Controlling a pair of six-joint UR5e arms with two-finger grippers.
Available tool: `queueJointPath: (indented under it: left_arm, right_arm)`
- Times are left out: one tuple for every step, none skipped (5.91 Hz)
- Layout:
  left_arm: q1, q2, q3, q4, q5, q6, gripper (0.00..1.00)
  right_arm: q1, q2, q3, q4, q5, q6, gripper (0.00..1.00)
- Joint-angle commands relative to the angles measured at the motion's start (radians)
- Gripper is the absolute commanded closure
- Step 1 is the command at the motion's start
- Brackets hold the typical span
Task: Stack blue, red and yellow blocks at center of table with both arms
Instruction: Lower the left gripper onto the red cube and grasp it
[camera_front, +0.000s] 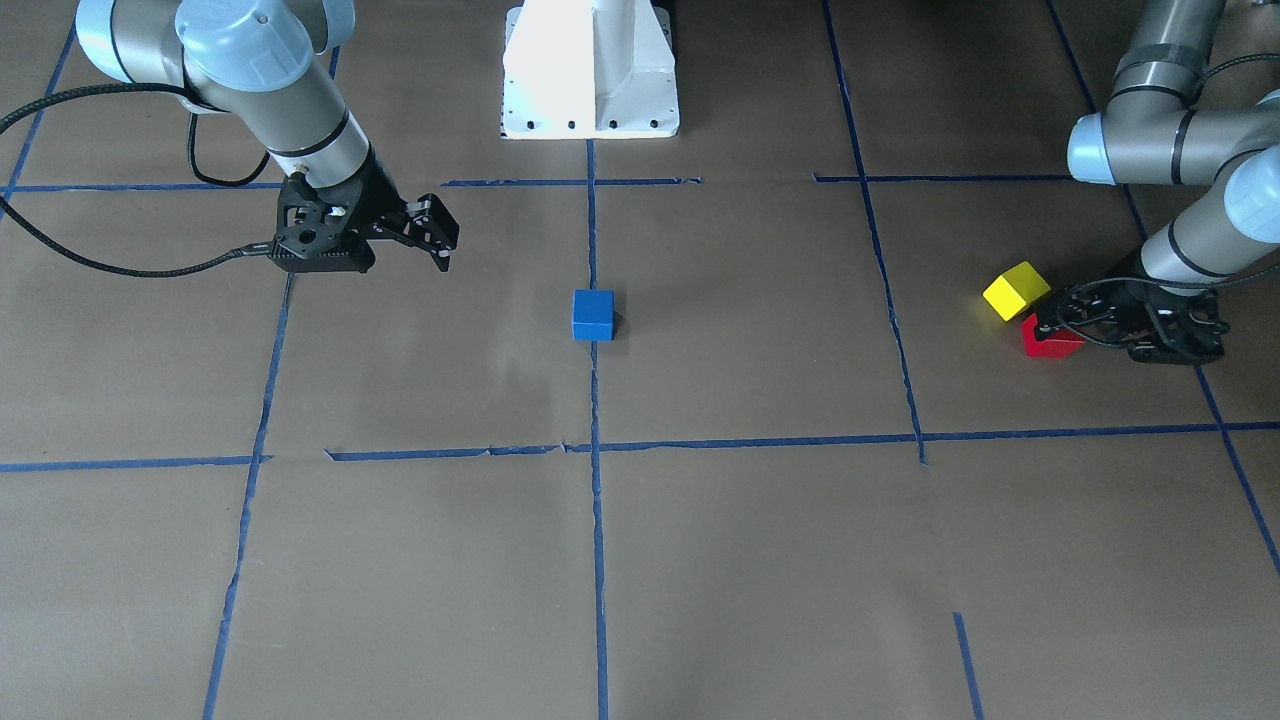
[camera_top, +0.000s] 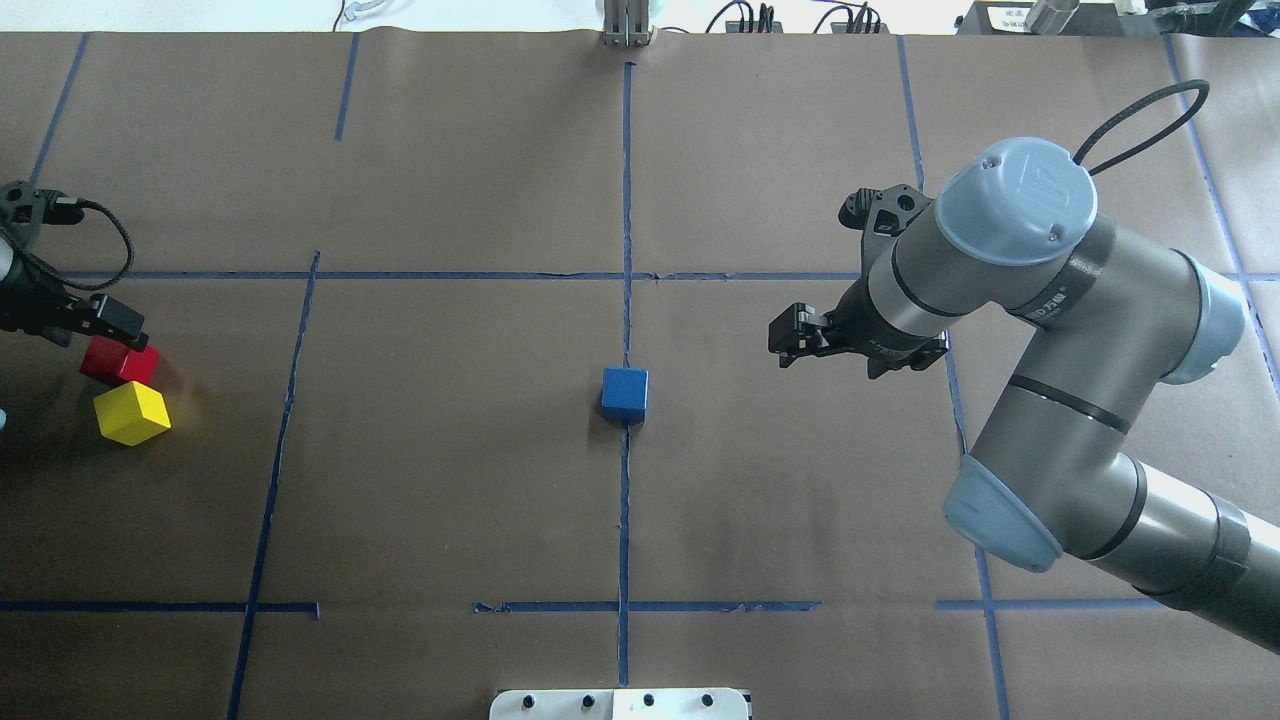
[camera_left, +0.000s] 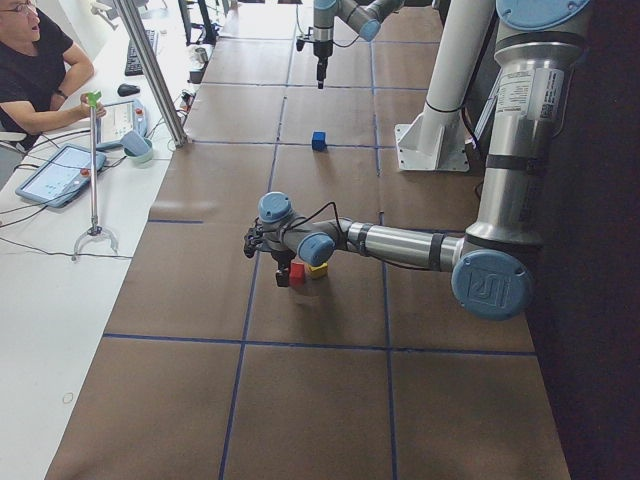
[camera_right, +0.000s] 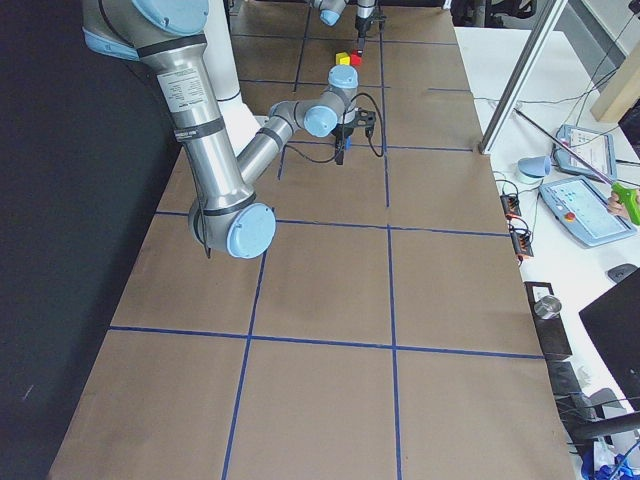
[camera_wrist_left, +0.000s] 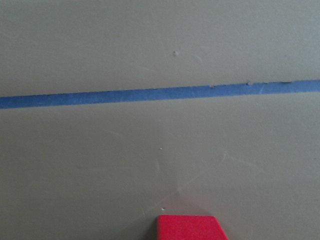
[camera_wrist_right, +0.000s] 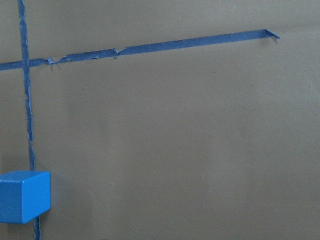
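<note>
The blue block is sitting at the centre of the table, apparently as the stack's base. The right gripper is hovering nearby, empty — its jaws fully open. The left gripper is working low at the red block, just beside the yellow block — open, holding nothing.

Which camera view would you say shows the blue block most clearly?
The overhead exterior view: the blue block sits whole and unobstructed on the centre tape line. Front-facing is nearly as good; right wrist crops it; exterior left shows it tiny; left wrist misses it.
</note>
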Motion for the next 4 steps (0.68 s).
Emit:
queueJointPath:
  left_arm:
    - [0.028, 0.0, 0.023, -0.004, 0.0, 0.002, 0.0]
    - [0.031, 0.002, 0.028, -0.007, 0.001, 0.004, 0.0]
    - [0.035, 0.005, 0.028, -0.008, 0.001, 0.002, 0.01]
    - [0.043, 0.005, 0.026, -0.008, 0.001, 0.002, 0.03]
  right_arm:
    - [0.002, 0.001, 0.003, 0.0, 0.0, 0.0, 0.0]
    - [0.002, 0.001, 0.007, 0.0, 0.0, 0.0, 0.0]
    - [0.002, 0.002, 0.009, 0.0, 0.002, 0.0, 0.0]
    - [0.002, 0.002, 0.013, 0.002, 0.002, 0.0, 0.0]
